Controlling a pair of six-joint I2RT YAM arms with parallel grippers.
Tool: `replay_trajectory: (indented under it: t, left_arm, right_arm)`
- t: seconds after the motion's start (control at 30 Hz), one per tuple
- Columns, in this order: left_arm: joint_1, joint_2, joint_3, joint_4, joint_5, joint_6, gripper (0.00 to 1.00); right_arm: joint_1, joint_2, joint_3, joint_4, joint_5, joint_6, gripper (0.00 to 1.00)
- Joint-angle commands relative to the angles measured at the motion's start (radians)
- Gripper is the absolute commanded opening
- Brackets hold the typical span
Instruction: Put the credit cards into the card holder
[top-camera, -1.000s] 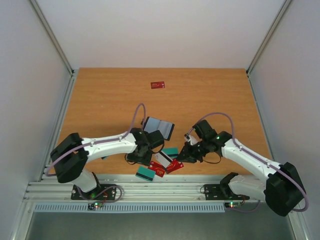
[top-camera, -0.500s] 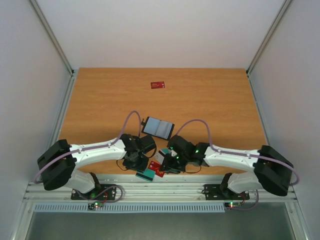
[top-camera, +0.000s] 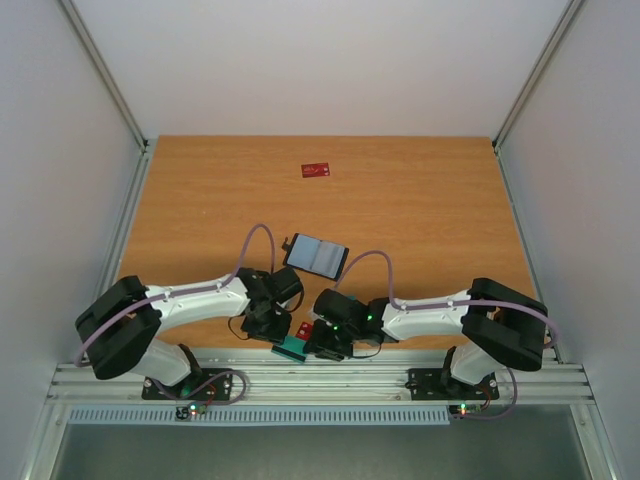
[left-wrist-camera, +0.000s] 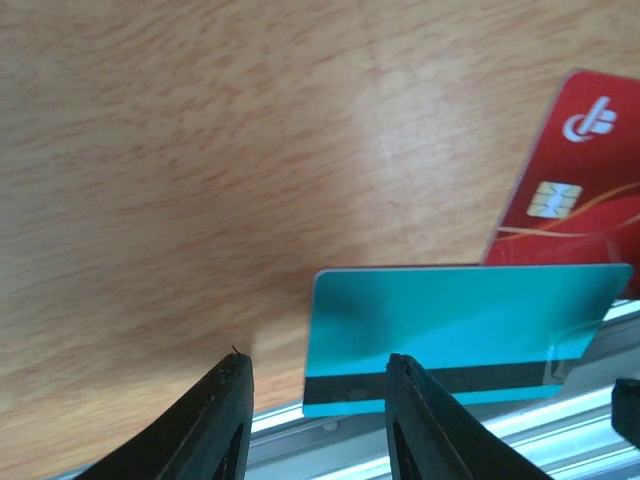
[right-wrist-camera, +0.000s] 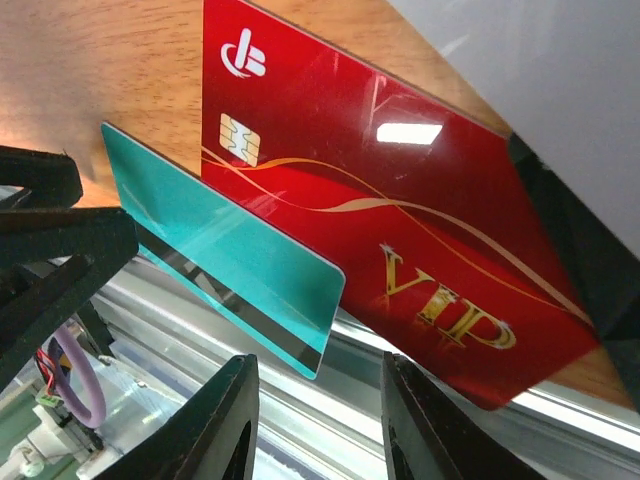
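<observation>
In the lower middle of the overhead view, the left gripper (top-camera: 268, 328) hangs with jaws parted, grasping nothing, over the left end of the teal card (top-camera: 292, 348). That card overhangs the near edge of the surface (top-camera: 200, 200), so pinching its free edge looks best, lifting it cleanly off the red card (top-camera: 303, 329) it overlaps. The right gripper (top-camera: 323, 344), likewise released, crowds close. The open card holder (top-camera: 317, 256) lies just above.

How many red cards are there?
2: one red card alone at the far side; a red VIP card at the near edge, by the teal card. More may be hidden.
</observation>
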Motion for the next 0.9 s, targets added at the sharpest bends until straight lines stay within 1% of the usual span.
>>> replay_trajectory:
  t: [0.0, 0.37, 0.6, 0.7, 0.87]
  left_arm:
    - [0.025, 0.025, -0.019, 0.055, 0.024, 0.029, 0.38]
    - [0.036, 0.06, -0.027, 0.084, 0.033, 0.022, 0.36]
    - [0.037, 0.057, -0.042, 0.095, 0.044, 0.019, 0.35]
    - [0.037, 0.052, -0.05, 0.097, 0.051, 0.018, 0.35]
    - [0.037, 0.041, -0.054, 0.101, 0.061, 0.012, 0.34]
  right_arm:
    - [0.021, 0.027, 0.029, 0.048, 0.041, 0.049, 0.36]
    - [0.024, 0.063, 0.018, 0.095, 0.036, 0.068, 0.37]
    - [0.024, 0.111, -0.004, 0.215, 0.025, 0.08, 0.35]
    - [0.024, 0.117, -0.012, 0.255, 0.026, 0.089, 0.3]
    - [0.024, 0.106, -0.014, 0.269, 0.034, 0.083, 0.14]
